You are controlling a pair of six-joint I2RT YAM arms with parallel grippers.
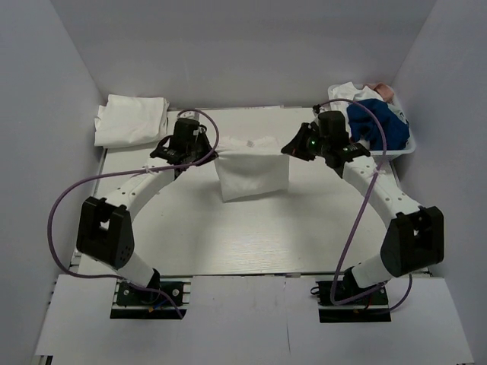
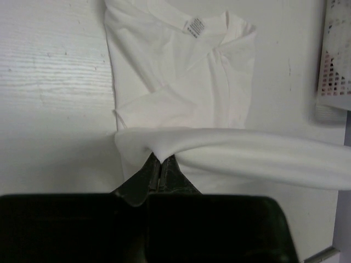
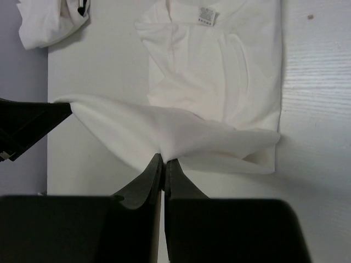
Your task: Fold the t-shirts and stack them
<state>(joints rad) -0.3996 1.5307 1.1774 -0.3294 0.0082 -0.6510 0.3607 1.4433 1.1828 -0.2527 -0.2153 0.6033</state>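
Black 2-finger left gripper (image 2: 160,167) and right gripper (image 3: 163,163) each clamp the raised edge of the soft white cotton t-shirt (image 1: 253,181), centred on the white table (image 1: 228,243). Risk: unequal arm travel skews the fold; a shallow pinch may slip.

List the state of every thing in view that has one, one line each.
t-shirt, sides folded in, collar end lying flat, opposite edge lifted and stretched between both grippers.
left gripper, jaws shut on the t-shirt's lifted edge.
right gripper, jaws shut on that same edge.
white cloth pile, loosely folded, lying at the far left, not touched.
basket, holding crumpled clothes, a blue garment on top.
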